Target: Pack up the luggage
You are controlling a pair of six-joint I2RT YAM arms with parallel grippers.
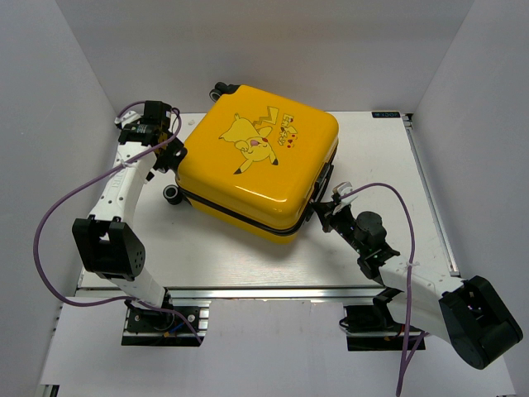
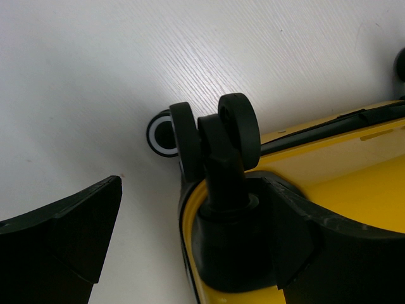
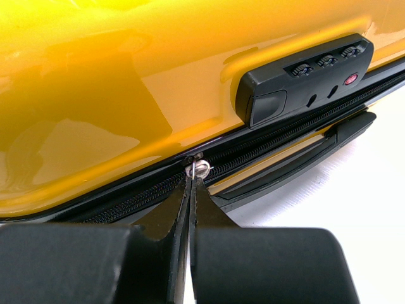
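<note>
White table and white walls frame the rig. Right gripper is pinched shut, its tips on the small silver zip pull on the black zip of the luggage, just below the combination lock and above a black handle. Left gripper stands open at the luggage's left corner, one finger over bare table, a black wheel between the fingers. The yellow luggage lies flat mid-table, lid closed, Pikachu facing up.

Yellow Pikachu luggage closed, flat on table.
</note>
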